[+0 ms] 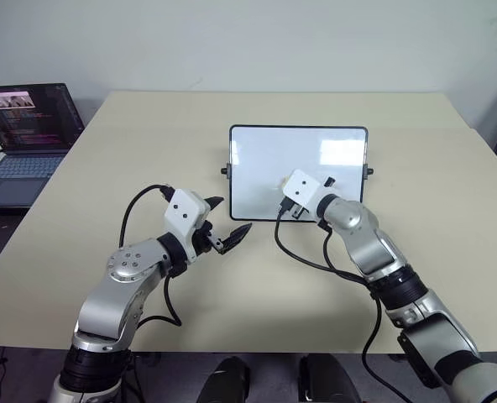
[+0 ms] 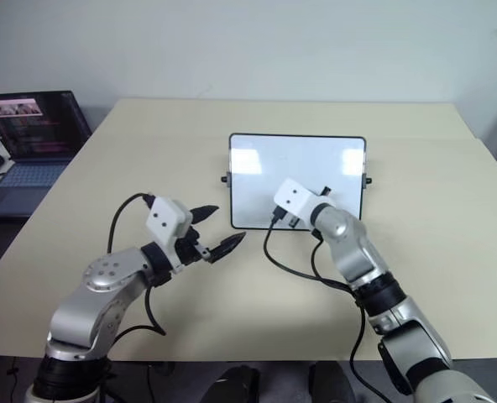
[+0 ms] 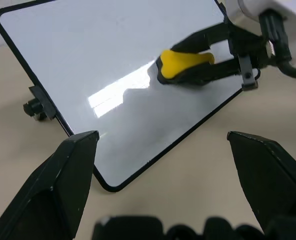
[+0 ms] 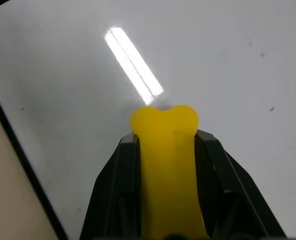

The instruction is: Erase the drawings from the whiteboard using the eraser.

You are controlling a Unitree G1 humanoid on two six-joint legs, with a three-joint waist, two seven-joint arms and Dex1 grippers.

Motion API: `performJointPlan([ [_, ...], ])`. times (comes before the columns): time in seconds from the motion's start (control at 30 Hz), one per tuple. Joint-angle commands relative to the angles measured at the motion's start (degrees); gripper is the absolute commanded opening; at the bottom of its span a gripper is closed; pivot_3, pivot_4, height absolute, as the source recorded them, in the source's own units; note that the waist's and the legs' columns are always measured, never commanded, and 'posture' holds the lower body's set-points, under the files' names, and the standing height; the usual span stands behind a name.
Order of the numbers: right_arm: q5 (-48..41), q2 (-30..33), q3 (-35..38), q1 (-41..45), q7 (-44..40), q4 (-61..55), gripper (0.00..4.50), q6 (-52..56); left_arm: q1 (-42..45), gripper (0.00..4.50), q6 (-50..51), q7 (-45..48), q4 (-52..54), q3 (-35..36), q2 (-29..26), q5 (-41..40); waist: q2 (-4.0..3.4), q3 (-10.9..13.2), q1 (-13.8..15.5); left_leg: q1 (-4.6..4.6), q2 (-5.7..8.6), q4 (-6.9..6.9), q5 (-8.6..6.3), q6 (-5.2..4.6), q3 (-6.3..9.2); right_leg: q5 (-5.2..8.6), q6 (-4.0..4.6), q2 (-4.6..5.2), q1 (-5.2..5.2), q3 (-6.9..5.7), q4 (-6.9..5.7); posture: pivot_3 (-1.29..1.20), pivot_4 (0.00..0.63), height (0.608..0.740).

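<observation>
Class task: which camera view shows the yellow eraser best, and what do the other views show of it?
The right wrist view: the eraser sits large between the right pincer's fingers, against the whiteboard. The left wrist view shows it smaller, from the side. In the head views the right hand covers it.

Beige table (image 1: pixel 148 151), with the propped black-framed whiteboard (image 1: pixel 265 159) near its middle.
</observation>
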State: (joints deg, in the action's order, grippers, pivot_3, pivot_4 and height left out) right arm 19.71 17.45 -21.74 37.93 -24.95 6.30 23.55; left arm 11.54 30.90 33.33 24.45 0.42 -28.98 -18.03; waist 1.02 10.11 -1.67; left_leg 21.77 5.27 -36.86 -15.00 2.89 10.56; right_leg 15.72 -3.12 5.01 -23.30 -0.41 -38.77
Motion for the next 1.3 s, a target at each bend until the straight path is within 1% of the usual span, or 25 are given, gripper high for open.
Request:
performJointPlan([
  [0.03,1.34,1.32,-0.22,-1.85,-0.91,-2.43,1.09,0.92,0.24,4.5,-0.12,-0.16,2.41,1.09,-0.18,-0.96,0.0,0.0,0.01,0.0,0.0,-0.01,0.0,0.0,0.01,0.0,0.0,0.0,0.01,-0.01,-0.01,0.0,0.15,0.74],
  [0.5,2.28,3.42,0.7,-5.61,-2.67,-6.55,1.09,2.86,0.89,4.5,-0.55,0.25,1.46,0.25,0.15,-0.96,0.0,0.0,0.05,-0.01,0.01,-0.02,0.0,0.0,0.0,0.0,0.0,0.0,0.0,0.0,-0.04,0.0,0.15,0.74],
  [0.77,1.68,3.5,1.72,-5.37,-3.16,-8.27,1.09,4.77,1.02,4.5,-1.01,0.61,0.69,0.25,0.04,-0.77,0.0,0.0,0.06,-0.01,0.01,-0.02,0.0,0.0,0.01,0.0,0.0,0.0,0.01,-0.01,-0.04,0.0,0.15,0.74],
  [0.97,0.5,2.54,3.4,-4.01,-4.17,-12.11,1.09,9.15,1.06,4.5,-1.05,0.76,0.66,0.44,-0.06,-0.69,0.0,0.0,0.06,0.0,0.01,-0.02,0.0,0.0,0.01,0.0,0.0,0.0,0.0,-0.01,-0.04,0.0,0.15,0.74],
  [1.13,-1.05,1.96,5.8,-3.26,-5.55,-16.46,1.09,15.89,0.95,4.5,-1.01,1.09,0.75,0.55,-0.07,-0.68,0.0,0.01,0.04,0.01,0.0,0.0,0.0,0.0,0.01,0.0,0.0,0.0,-0.01,-0.01,0.0,0.0,0.15,0.74],
  [1.2,-4.4,-1.02,9.53,-2.24,-6.12,-19.81,1.09,26.25,0.9,4.5,-1.04,1.42,0.68,0.73,-0.18,-0.86,0.0,0.01,0.03,0.02,0.0,0.01,0.0,0.0,0.01,0.0,0.0,0.0,-0.01,-0.01,0.01,0.0,0.15,0.74],
  [1.3,-7.37,-3.43,12.29,-0.88,-6.41,-22.53,1.09,35.61,0.98,4.5,-1.14,1.72,0.42,0.84,-0.31,-0.92,0.0,0.01,0.01,0.02,-0.02,0.01,0.0,0.0,0.02,0.0,0.0,0.01,-0.03,0.0,0.0,0.0,0.15,0.74],
])
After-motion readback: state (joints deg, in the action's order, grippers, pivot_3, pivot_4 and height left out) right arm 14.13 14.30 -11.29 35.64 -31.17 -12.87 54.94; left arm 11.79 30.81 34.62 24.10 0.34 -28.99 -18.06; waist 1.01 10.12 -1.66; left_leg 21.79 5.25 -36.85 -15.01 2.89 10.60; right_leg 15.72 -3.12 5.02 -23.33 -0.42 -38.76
